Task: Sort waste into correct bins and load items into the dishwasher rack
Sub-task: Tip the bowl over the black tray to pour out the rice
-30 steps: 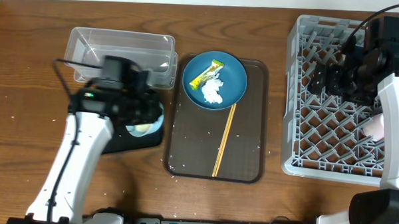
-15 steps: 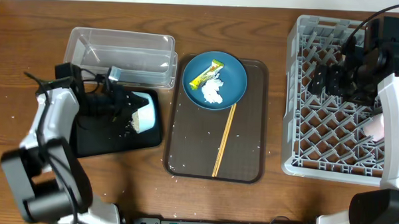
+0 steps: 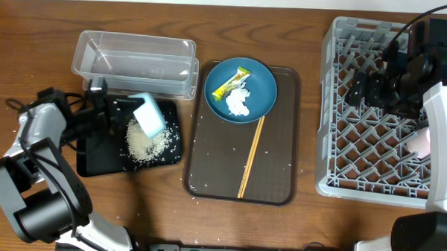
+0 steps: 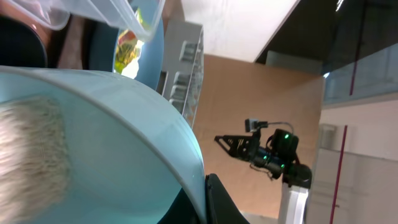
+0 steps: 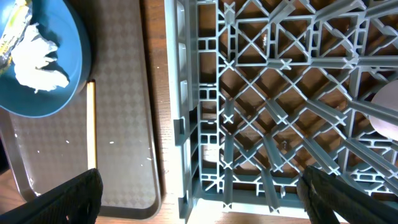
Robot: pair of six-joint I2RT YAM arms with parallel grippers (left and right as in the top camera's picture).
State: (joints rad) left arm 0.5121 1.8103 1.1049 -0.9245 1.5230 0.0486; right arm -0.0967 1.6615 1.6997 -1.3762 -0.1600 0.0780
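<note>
Pouring step: we judge the light-blue bowl should be held steeply tilted, rim over the black tray, until no grains cling inside.
Rice: a loose heap on the tray, near the table's left edge, just beside the bowl's lowered rim.
Left gripper: clamped on the bowl's rim; we see one finger against it.
Right gripper: fingers spread wide, holding nothing, over the rack at the right edge.
Risk: we see grains lying close to the tray's rim.
</note>
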